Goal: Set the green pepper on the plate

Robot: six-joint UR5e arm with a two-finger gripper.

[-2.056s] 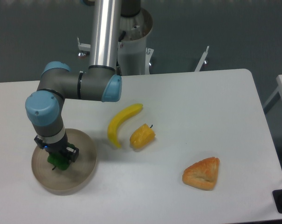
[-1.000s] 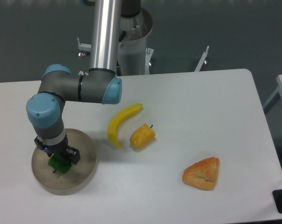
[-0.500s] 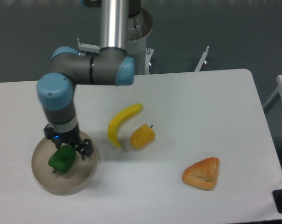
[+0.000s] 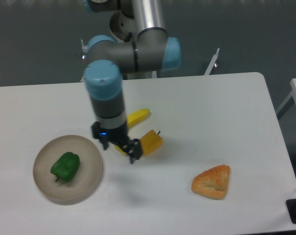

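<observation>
The green pepper lies on the plate at the worktop's eight o'clock. The gripper hangs apart from it, jaws released and empty, over the banana and yellow pepper.

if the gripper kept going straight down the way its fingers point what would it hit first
Probably the curved yellow banana lying under the gripper, or the white table beside it; depth is unclear from this single view.

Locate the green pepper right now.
The green pepper lies on the plate at the table's front-left, free of the gripper, which is off to its right in front of the banana.
</observation>
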